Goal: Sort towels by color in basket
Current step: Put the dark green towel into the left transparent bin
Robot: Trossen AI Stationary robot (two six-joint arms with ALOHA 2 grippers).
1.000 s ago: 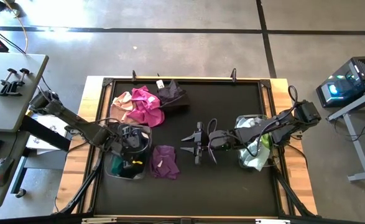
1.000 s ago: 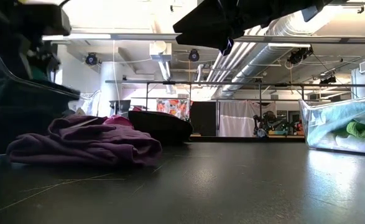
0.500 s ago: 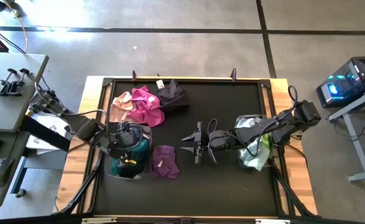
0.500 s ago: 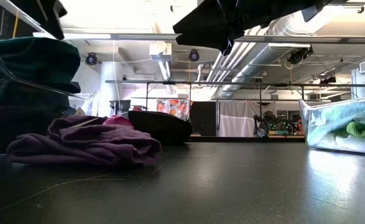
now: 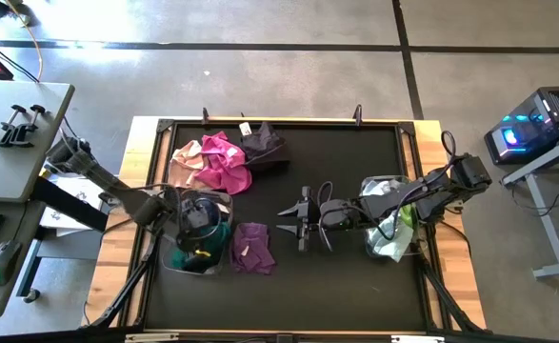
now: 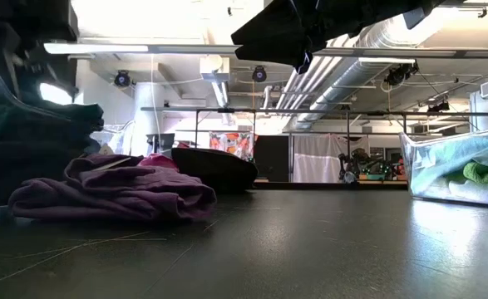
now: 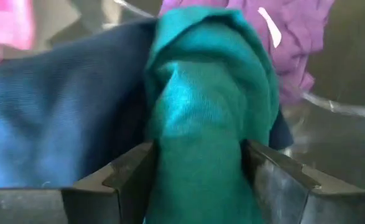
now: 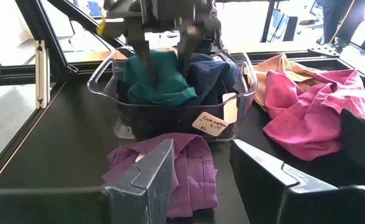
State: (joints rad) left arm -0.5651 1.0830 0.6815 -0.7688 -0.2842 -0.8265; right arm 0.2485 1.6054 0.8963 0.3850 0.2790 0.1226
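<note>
Left hand (image 8: pixel 165 38) down inside clear bin (image 5: pixel 224 205) at desk's left side, fingers (image 7: pixel 127 177) pressed on both flanks of teal towel (image 7: pixel 201 124) – clamped on it, cloth bulging between them. Navy towel (image 7: pixel 51 137) touching teal one, same bin; dark cloths below, colours hard to tell. Paper tag (image 8: pixel 214 121) hanging on bin wall nearest right arm.

Purple towel (image 5: pixel 252 246) on desk (image 5: pixel 346 276) just beside that bin, crumpled flat. Magenta towel (image 5: pixel 224 162), peach-pink towel (image 5: pixel 186 155) and black towel (image 5: pixel 263 145) heaped near far-left corner, touching each other.

Right hand (image 5: pixel 296 219) mid-desk, hovering, fingers parted, nothing in them – pointed at left bin. Behind it, second clear bin (image 5: pixel 369 238) w/ pale mint, lime, white cloths.

Step, by look of it: placing teal towel w/ darks/blues, or repositioning it. Next move prob. calls for letting go and lifting straight up clear of bin rim, then going for purple towel, closest.

Teal towel bunched into a roll, long axis running along fingers' reach, rounded folded end pointing away from left wrist, toward purple towel.
</note>
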